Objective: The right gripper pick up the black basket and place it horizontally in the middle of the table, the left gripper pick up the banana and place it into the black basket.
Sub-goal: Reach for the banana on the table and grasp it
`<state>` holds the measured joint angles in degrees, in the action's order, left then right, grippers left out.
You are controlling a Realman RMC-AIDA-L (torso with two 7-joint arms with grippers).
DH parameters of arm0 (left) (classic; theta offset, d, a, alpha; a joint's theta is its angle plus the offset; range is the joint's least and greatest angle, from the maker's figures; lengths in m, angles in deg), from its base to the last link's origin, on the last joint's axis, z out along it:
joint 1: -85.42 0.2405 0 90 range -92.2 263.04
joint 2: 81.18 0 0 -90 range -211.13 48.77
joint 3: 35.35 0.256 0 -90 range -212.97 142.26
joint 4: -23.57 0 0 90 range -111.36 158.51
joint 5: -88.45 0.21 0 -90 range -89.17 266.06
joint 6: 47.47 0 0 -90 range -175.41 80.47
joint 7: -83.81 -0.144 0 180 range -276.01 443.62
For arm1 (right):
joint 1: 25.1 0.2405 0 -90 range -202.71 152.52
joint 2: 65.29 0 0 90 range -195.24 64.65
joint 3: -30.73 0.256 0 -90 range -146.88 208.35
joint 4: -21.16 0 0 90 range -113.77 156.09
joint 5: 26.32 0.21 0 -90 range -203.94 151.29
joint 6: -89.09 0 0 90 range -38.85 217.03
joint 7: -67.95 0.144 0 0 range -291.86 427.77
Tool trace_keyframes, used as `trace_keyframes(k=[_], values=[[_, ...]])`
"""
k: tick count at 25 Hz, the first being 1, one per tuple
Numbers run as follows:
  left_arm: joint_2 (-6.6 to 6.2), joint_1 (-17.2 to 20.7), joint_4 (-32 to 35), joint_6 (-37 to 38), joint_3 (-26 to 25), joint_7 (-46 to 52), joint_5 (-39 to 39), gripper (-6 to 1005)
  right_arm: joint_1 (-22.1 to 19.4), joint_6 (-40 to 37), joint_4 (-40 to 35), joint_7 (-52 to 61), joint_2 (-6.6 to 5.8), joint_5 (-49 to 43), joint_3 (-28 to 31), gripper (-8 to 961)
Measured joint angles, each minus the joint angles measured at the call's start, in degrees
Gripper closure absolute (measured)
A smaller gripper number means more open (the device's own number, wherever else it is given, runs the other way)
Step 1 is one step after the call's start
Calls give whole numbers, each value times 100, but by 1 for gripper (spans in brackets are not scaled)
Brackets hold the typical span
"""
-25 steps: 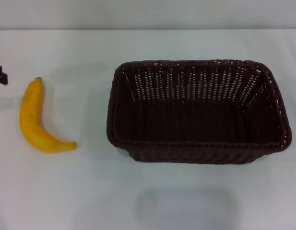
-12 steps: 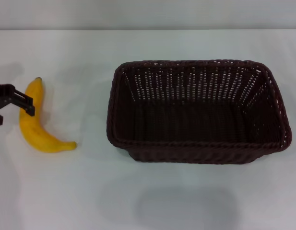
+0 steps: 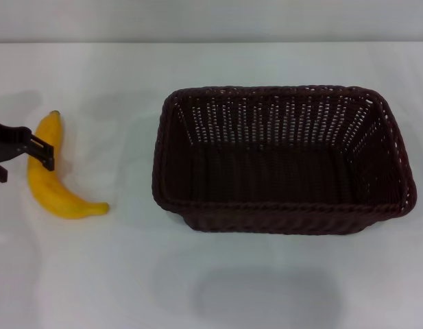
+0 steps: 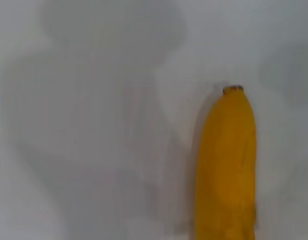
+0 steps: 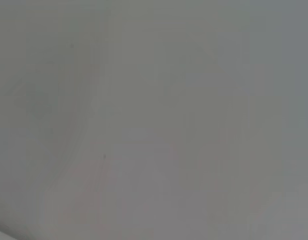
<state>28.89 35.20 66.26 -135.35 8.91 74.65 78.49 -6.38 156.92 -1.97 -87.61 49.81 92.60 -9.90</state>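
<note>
The yellow banana (image 3: pixel 48 179) lies on the white table (image 3: pixel 115 274) at the left, stem end toward the front right. It also shows in the left wrist view (image 4: pixel 226 165). My left gripper (image 3: pixel 22 163) comes in from the left edge, open and empty, just above the banana's upper half. One black finger (image 3: pixel 45 156) overlaps the banana, the other sits to its left. The black basket (image 3: pixel 280 205) stands upright and empty at centre right, long side across the table. The right gripper is out of view.
The right wrist view shows only bare pale table surface (image 5: pixel 154 120). The table's back edge (image 3: pixel 211 42) runs along the top of the head view. Bare table lies between the banana and the basket.
My left gripper came in from the left edge and moved right over the banana's upper part, then lowered a good way. Banana and basket have not moved.
</note>
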Motion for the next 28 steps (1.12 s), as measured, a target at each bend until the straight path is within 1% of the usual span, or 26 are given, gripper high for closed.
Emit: trace_keyframes(k=[11,14,22,28], values=[[88,-2,-384,552,-41,63,-13,124,42,-177,16,-1,3,-5,-5,470],[117,6,-458,640,-42,81,-12,124,82,-270,36,-1,5,-11,-11,470],[137,-67,-513,673,-7,26,15,125,249,-427,226,-182,12,-19,-16,470],[138,-166,-512,685,13,-109,82,315,296,-563,230,-229,12,-19,-15,470]])
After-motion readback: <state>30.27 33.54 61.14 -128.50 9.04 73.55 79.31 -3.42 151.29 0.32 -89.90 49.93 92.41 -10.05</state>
